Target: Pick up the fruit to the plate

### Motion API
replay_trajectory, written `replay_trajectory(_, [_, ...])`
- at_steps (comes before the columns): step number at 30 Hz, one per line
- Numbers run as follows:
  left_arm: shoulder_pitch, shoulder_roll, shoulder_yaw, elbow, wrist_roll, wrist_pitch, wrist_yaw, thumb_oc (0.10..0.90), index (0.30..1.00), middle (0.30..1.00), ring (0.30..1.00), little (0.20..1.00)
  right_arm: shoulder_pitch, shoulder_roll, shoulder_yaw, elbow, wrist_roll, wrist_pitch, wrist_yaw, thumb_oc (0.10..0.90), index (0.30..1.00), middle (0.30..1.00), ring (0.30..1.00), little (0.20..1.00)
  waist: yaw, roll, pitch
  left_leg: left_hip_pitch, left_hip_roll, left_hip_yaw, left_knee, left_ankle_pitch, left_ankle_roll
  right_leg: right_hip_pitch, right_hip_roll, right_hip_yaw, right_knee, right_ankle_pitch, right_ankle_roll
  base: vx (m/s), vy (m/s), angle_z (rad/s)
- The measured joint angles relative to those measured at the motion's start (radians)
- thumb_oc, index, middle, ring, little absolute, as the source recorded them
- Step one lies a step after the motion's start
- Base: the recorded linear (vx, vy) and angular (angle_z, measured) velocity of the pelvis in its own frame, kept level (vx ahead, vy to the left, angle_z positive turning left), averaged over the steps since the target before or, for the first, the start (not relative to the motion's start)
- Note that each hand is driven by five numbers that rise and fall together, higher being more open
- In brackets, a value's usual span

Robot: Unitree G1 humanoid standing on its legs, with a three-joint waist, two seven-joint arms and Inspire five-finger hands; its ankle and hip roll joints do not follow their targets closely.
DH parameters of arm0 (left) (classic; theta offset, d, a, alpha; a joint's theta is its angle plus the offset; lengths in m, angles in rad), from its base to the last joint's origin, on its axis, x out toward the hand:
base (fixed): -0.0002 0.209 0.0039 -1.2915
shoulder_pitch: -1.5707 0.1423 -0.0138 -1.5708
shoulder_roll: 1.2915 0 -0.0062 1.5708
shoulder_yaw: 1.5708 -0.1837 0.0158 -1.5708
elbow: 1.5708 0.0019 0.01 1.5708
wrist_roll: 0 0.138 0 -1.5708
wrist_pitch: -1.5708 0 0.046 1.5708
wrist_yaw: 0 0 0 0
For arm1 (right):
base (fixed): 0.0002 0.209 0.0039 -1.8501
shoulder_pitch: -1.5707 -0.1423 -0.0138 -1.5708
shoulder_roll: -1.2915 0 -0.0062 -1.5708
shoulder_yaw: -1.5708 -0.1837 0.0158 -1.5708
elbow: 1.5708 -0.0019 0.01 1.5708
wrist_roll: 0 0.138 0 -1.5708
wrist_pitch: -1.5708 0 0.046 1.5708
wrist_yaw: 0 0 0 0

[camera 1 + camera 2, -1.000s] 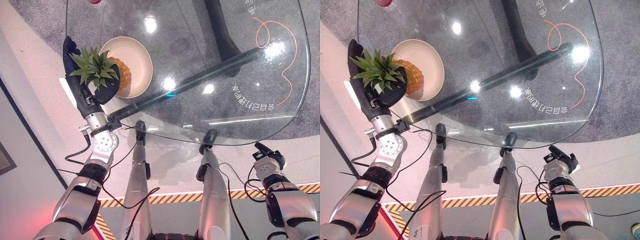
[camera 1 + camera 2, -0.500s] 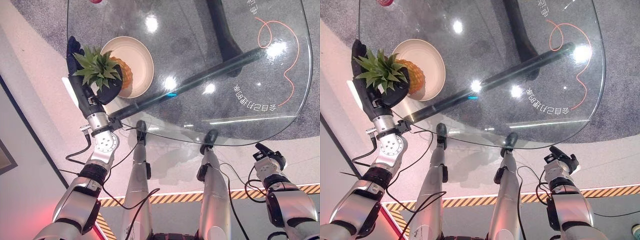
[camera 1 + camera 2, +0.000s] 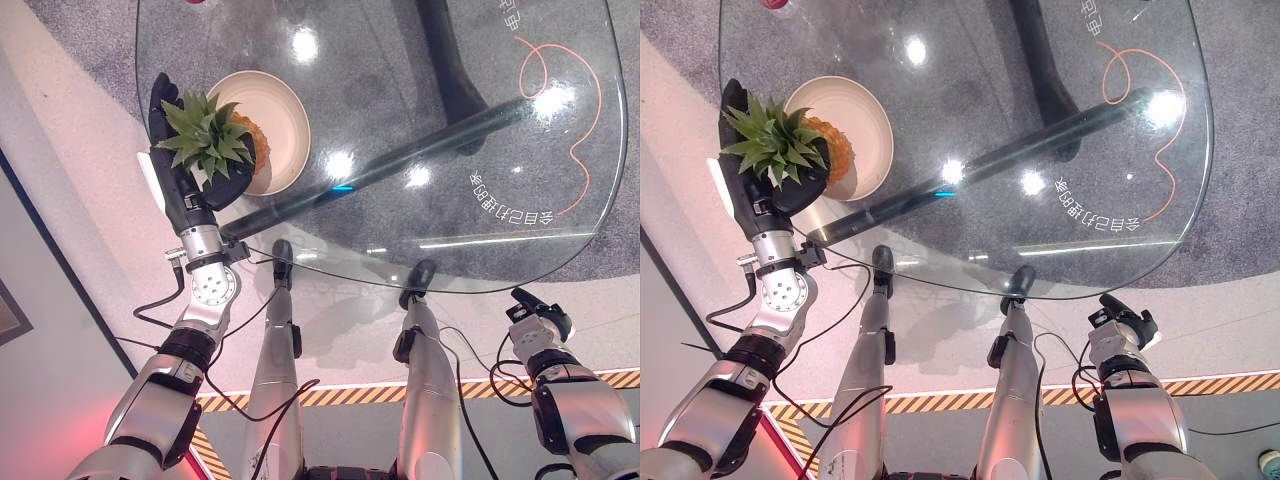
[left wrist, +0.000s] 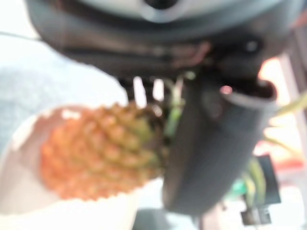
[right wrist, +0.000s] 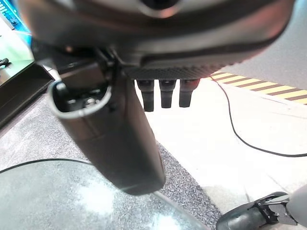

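Your left hand [image 3: 185,180] was closed around the pineapple [image 3: 243,140] at the base of its green crown, with the thumb curled across the leaves in the left wrist view. The fruit's orange body [image 4: 98,151] extended past the fingers and over the cream plate [image 3: 285,120]; whether it touched the plate surface could not be determined. The plate sat on the glass table [image 3: 420,150] near its left edge, and the hand was at the plate's near-left rim, the crown covering most of the palm from above.

Your right hand [image 3: 540,318] hung low beside the table's near right corner, well apart from plate and fruit. In the right wrist view its fingers [image 5: 163,93] were relaxed and held nothing.
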Motion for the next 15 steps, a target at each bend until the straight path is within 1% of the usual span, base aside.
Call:
replay_trajectory(6, [0.002,0.000,0.000,-0.003,-0.016,0.000,-0.022,0.800,0.900,0.900,0.900,0.900,0.000,0.000,0.000,0.000,0.000,0.000,0.000,0.800,0.900,0.900,0.900,0.900,0.000,0.000,0.000,0.000,0.000,-0.001,0.000,0.000,0.000,0.001,0.000,0.000,0.000,0.000,0.000,0.00,0.000,0.00])
replay_trajectory(15, [0.025,0.002,0.000,-0.011,-0.016,0.000,-0.023,0.800,0.900,0.900,0.900,0.900,0.002,0.000,0.000,0.000,-0.001,0.000,0.000,0.800,0.900,0.900,0.900,0.900,0.000,0.000,0.000,0.001,-0.001,-0.002,0.000,0.000,0.000,0.002,0.000,-0.001,0.000,0.001,-0.002,0.00,0.000,0.00])
